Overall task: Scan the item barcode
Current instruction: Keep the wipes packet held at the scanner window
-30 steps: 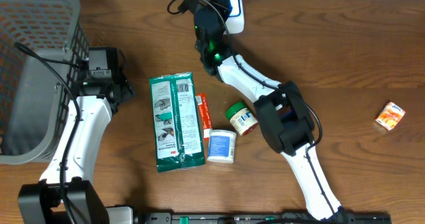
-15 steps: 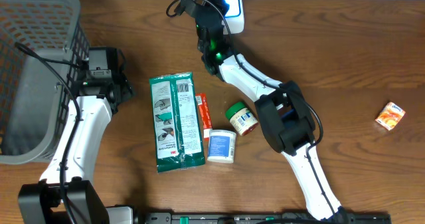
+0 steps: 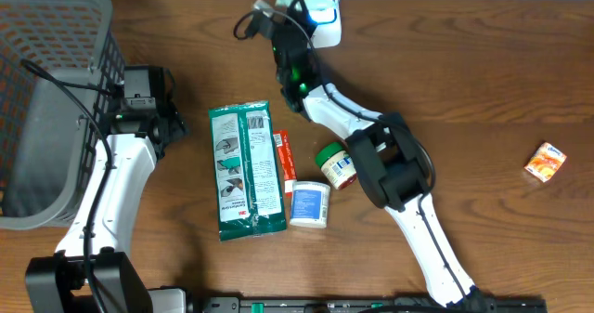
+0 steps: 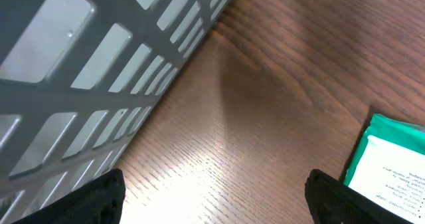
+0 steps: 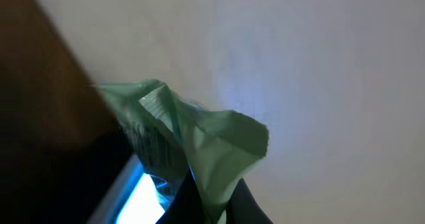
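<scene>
Brown wood-grain table (image 3: 483, 81) fills the overhead view, with a strip of white wall along its top edge. At the upper left of that frame stands a grey plastic lattice basket (image 3: 56, 16). The left gripper (image 4: 212, 201) hovers just beside it, jaws spread wide and holding nothing. Its wrist view shows bare wood between the two dark fingertips (image 4: 99, 197), the basket's wall across the upper left, and a corner of a large green and white flat package (image 4: 392, 164) at the right edge.

The right arm stretches to the top centre of the overhead frame, where a small white scanner with a glowing blue window (image 3: 320, 2) sits at the table's far edge. The right gripper (image 5: 207, 204) is closed tight on a pale green crinkled packet (image 5: 199, 137) (the item for scanning). It pinches the packet's lower end at the bottom of the wrist frame, with blue glow at the lower left just beneath. From overhead the packet can just be made out.

Around the middle of the overhead frame the flat package lies beside a narrow red-orange box (image 3: 283, 155), a white tub with a blue label (image 3: 309, 204) and a small jar with a green lid (image 3: 336, 164). A small orange sachet (image 3: 546, 162) lies well apart at the right.
</scene>
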Controlling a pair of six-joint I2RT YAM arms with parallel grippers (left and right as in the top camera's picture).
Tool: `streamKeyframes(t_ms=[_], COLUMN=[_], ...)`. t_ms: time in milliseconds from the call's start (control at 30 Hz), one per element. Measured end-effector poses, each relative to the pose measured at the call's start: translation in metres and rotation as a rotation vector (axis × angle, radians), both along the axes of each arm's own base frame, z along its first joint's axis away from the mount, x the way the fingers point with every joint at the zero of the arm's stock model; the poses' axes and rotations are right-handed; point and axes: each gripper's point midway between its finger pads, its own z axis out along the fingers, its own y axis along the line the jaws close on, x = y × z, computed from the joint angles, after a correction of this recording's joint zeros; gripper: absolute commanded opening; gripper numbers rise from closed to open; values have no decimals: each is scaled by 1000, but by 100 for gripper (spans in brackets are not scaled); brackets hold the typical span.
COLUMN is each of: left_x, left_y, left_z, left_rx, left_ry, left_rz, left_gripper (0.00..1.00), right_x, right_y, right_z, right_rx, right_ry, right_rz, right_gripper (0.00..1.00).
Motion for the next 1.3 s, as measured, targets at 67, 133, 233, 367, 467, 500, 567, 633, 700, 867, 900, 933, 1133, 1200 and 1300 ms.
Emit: streamKeyframes(t_ms=[67,133,233,367,467,500,567,633,700,867,900,933,1133,1200,1300], left_x=[0,0,0,0,0,0,0,0,0,0,0,0,0,0,0], left_y=[0,0,0,0,0,0,0,0,0,0,0,0,0,0,0], left_z=[0,0,0,0,0,0,0,0,0,0,0,0,0,0,0], left_rx=[0,0,0,0,0,0,0,0,0,0,0,0,0,0,0], left_ry=[0,0,0,0,0,0,0,0,0,0,0,0,0,0,0], left_rz=[0,0,0,0,0,0,0,0,0,0,0,0,0,0,0], left_gripper=[86,86,86,86,86,86,86,86,86,86,86,86,86,86,86], right_x=[0,0,-1,-6,-10,-12,-14,-16,-16,-15,-14,-13,-7,-4,-1], right_y=[-1,-1,0,6,11,13,15,15,15,13,13,13,13,12,11], right_z=[-7,-7,-7,-11,-17,-18,-19,-20,-20,-16,-10,-6,11,10,11], right_rx=[-15,-21,-22,-39,-53,-46,-29,-10,6,36,55,70,95,86,79], right_ry=[9,8,7,25,49,53,53,54,52,36,11,-8,-71,-67,-67], right_rz=[-4,-8,-11,-8,-8,-10,-20,-27,-34,-42,-44,-41,5,22,38], right_gripper=[1,1,1,1,1,1,1,1,1,1,1,1,1,1,1])
